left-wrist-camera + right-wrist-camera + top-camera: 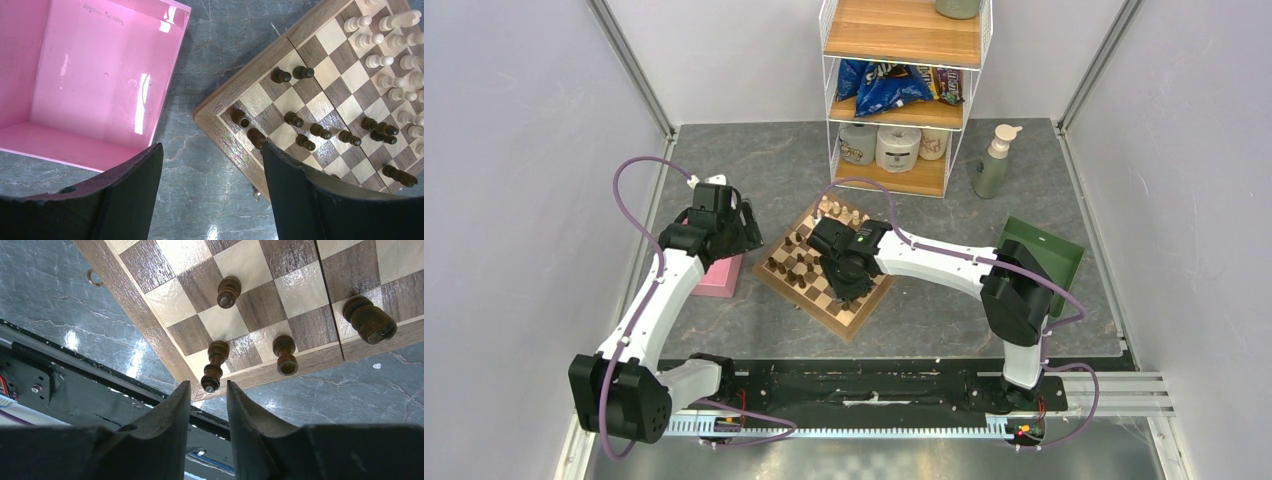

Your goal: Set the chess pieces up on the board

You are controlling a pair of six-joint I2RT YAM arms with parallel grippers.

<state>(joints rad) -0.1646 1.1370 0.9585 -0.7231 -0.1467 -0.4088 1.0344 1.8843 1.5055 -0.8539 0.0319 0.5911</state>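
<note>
Right claw (208,388) low at near corner of board (320,359): fingers a narrow slit apart, nothing pinched, tips just short of one dark piece (213,371) on the corner square. Left claw (211,150) spread wide, holding nothing, hovering over bare tabletop (200,65) between pink bin (100,75) and the board's left corner. Other dark pieces (320,131) scattered over nearer squares. Pale pieces (395,65) bunched along far edge.
</note>
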